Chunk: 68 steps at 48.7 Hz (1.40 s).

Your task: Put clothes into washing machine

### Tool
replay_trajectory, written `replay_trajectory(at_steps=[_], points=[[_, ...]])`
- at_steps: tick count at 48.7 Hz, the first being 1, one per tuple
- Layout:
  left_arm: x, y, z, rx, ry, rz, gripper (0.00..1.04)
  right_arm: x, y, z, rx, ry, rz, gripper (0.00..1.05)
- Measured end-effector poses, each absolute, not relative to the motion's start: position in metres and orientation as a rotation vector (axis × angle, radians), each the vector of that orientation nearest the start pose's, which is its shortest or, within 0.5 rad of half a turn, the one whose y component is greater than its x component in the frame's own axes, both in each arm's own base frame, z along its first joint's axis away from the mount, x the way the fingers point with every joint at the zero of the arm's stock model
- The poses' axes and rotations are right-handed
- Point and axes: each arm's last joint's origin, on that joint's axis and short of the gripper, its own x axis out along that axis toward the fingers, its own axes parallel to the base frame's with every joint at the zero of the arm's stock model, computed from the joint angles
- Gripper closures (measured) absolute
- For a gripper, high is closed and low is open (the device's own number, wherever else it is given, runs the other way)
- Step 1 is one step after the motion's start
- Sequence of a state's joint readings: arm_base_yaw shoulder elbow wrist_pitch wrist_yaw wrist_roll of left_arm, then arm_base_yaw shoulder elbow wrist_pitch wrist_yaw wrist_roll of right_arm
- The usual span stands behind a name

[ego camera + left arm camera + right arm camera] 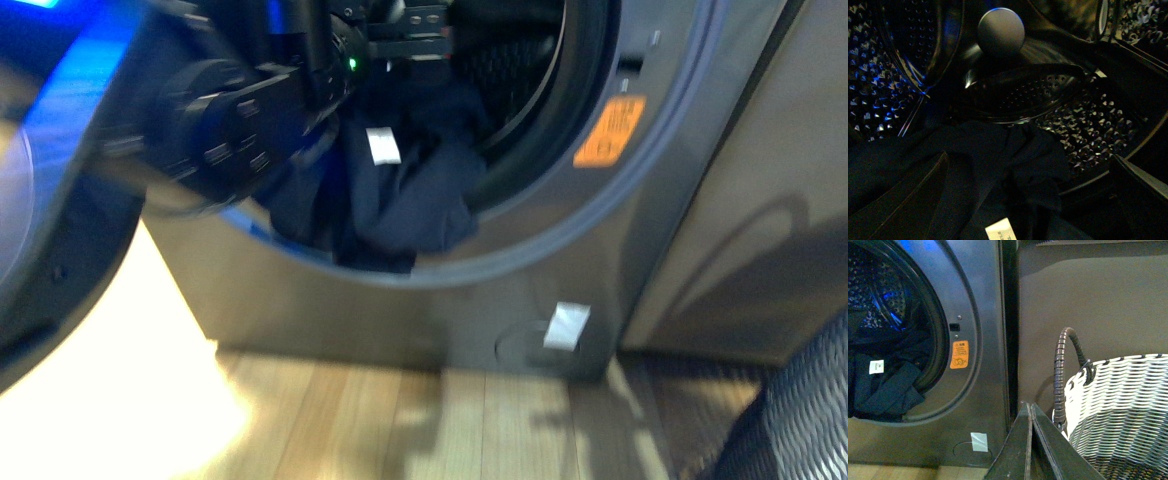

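Clothes [405,195] lie bunched in the mouth of the washing machine [560,240], dark navy folds spilling over the lower rim of the porthole, a white tag [383,146] facing out. The left arm [250,110] reaches into the opening above the heap; its pincer is released inside. The right pincer [1030,440] is clenched on nothing, well clear of the drum, with a white wicker basket [1118,405] just beside it.
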<state>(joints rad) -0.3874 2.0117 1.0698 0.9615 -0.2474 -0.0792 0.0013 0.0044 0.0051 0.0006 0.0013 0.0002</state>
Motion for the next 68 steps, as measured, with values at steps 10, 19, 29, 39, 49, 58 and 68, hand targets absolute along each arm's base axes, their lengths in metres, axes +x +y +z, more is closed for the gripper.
replay_trajectory(at_steps=[10,19,29,39,49,58,68], points=[[0.345,-0.138,0.198,-0.085,0.002,-0.174,0.07,0.098,0.000,0.165,0.000,-0.001,0.000,1.02],[0.302,-0.114,0.227,-0.091,-0.031,-0.182,0.07,0.098,0.000,0.165,0.000,-0.001,0.000,1.02],[0.258,-0.082,0.252,-0.038,-0.027,-0.030,0.25,0.098,0.000,0.165,0.000,-0.001,0.000,1.02],[0.215,-0.044,0.213,-0.006,0.016,-0.004,0.71,0.098,0.000,0.165,0.000,-0.001,0.000,1.02],[0.188,-0.026,0.198,-0.006,0.006,-0.004,1.01,0.098,0.000,0.165,0.000,-0.001,0.000,1.02],[0.170,-0.017,0.188,-0.007,0.007,-0.002,1.01,0.098,0.000,0.165,0.000,-0.001,0.000,1.02],[0.154,-0.006,0.180,-0.007,0.009,-0.025,1.01,0.098,0.000,0.165,0.000,-0.001,0.000,1.02]])
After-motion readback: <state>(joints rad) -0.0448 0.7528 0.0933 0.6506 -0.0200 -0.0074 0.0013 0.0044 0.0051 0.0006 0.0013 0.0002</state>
